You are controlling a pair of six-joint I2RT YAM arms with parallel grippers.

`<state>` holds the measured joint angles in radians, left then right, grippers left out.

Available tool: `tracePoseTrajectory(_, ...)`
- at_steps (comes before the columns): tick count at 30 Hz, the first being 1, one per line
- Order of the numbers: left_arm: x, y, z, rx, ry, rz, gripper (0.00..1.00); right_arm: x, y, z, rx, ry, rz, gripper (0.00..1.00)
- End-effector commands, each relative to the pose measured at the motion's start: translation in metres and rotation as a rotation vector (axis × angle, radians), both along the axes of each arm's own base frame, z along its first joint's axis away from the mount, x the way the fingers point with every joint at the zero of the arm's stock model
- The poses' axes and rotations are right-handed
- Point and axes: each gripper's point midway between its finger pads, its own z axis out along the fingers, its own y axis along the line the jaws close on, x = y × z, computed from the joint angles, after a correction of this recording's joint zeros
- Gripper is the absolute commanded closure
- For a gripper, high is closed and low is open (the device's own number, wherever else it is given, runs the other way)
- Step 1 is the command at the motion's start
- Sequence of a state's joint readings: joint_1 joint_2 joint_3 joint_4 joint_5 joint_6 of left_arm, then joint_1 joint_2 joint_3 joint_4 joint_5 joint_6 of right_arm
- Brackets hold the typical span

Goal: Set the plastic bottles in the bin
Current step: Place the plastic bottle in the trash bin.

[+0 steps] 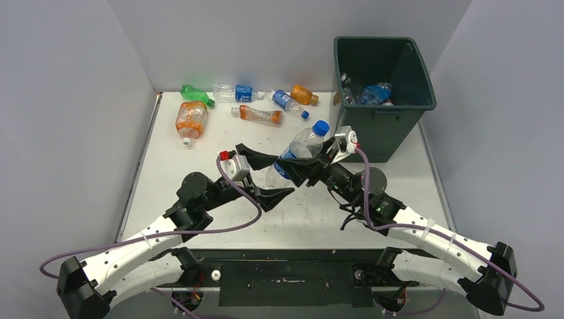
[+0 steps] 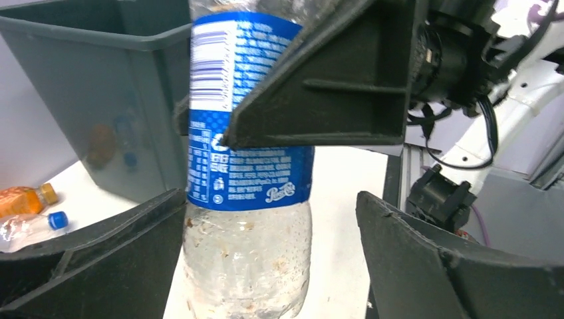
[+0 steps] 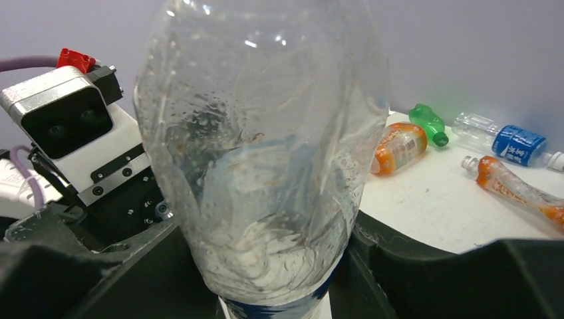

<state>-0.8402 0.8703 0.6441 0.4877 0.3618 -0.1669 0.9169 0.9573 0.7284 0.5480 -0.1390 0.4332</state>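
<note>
So the right claw point(image 1: 300, 167) is clamped on the clear plastic bottle with a blue label and blue cap point(image 1: 304, 143), gripping it around the label. The bottle is tilted over the middle of the white worktop point(image 1: 199, 166), cap pointing at the dark green rectangular plastic bin point(image 1: 384, 106) in the far right corner. The left claw point(image 1: 268, 174) is spread wide either side of the bottle's base. A few loose plastic bottles point(image 1: 259, 115) lie along the far edge, and more are in the bin.
</note>
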Motion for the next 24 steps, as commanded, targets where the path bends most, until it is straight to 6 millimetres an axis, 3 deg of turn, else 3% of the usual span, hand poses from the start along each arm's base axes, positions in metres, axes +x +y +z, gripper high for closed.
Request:
tracePoseTrajectory(1, -0.011, -0.002, 0.011, 0.044, -0.081, -0.009, 0.04, -0.022, 0.008, 0.035, 0.005, -0.051, 0.125, 0.58)
tracePoseTrajectory(6, -0.017, -0.008, 0.005, 0.079, -0.073, -0.039, 0.06, -0.038, 0.024, 0.036, -0.055, -0.055, 0.257, 0.59)
tracePoseTrajectory(12, -0.018, -0.011, 0.003, 0.087, -0.060, -0.055, 0.20, -0.038, 0.035, 0.019, -0.187, -0.049, 0.302, 0.59)
tracePoseTrajectory(14, -0.018, -0.012, 0.002, 0.087, -0.058, -0.063, 0.32, -0.039, 0.037, 0.014, -0.215, -0.051, 0.317, 0.59)
tracePoseTrajectory(16, -0.018, -0.013, 0.001, 0.087, -0.052, -0.065, 0.49, -0.039, 0.038, 0.012, -0.230, -0.051, 0.320, 0.58)
tracePoseTrajectory(18, -0.018, -0.014, 0.001, 0.088, -0.050, -0.064, 0.62, -0.038, 0.037, 0.012, -0.236, -0.048, 0.314, 0.46)
tracePoseTrajectory(21, -0.016, -0.014, 0.000, 0.085, -0.046, -0.056, 0.69, -0.032, 0.030, 0.020, -0.229, -0.044, 0.253, 0.11)
tracePoseTrajectory(24, -0.009, -0.012, -0.001, 0.067, -0.045, -0.013, 0.72, -0.022, 0.015, 0.037, -0.215, -0.044, 0.155, 0.00)
